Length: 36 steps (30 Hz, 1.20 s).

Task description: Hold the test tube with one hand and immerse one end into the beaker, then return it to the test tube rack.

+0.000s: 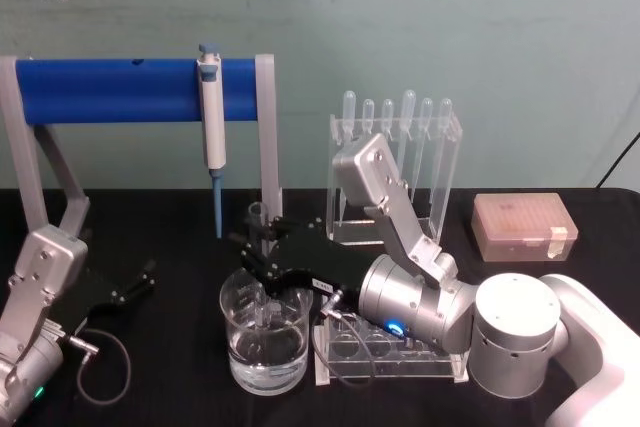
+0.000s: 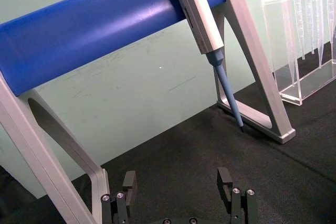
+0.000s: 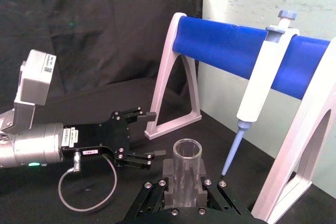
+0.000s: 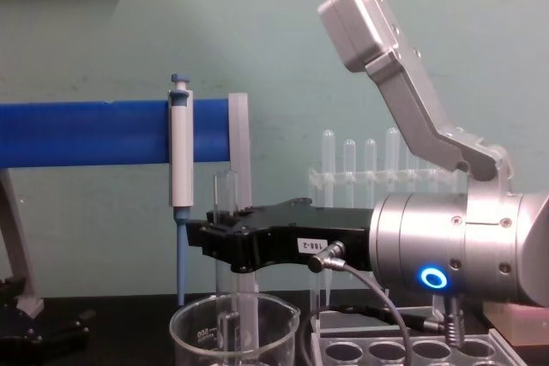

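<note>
Glass-wise, the wide clear glass beaker (image 1: 265,339) sits nearest on the black worktop (image 1: 170,232), with a bit of clear liquid in the bottom. Right above it the black right claw (image 1: 262,262) is clenched on the long clear round-bottomed glass test tube (image 4: 225,195), held upright. The open rim pokes up over the claw and the lower end hangs down inside the beaker's walls. Can't honestly tell if the tip is in the liquid or just over it.

Just beside the beaker on the right is the clear plastic test tube rack (image 1: 395,355), and the round holes I can see are empty. Off to the beaker's left the black left claw (image 1: 132,287) is parked low with its fingers spread, gripping nothing.

Behind the beaker a blue-and-white pipettor (image 1: 211,112) hangs on a blue bar stand (image 1: 110,90).

So my read: pickup done, dip happening or nearly there. What's left is lifting the tube clear and dropping it into a rack hole.
</note>
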{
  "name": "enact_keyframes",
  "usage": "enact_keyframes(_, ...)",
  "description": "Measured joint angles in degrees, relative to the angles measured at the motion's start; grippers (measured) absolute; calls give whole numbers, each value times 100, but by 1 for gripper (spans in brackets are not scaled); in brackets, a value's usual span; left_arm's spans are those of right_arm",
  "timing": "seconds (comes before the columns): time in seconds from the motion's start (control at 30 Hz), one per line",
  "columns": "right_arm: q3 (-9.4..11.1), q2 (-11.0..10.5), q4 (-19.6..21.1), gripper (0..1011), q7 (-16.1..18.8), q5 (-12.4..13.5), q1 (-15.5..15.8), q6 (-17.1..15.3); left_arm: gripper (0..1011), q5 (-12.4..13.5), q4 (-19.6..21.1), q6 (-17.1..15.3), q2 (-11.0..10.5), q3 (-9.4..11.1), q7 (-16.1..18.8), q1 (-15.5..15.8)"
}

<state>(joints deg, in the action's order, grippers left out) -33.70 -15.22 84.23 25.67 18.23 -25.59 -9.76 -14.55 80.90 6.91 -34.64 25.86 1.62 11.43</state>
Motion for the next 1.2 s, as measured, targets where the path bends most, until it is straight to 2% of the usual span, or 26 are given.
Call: enact_keyframes(1.2,64,14,54,224,-59,-35,135,-22,1000,0,0,0,0,0,0,0)
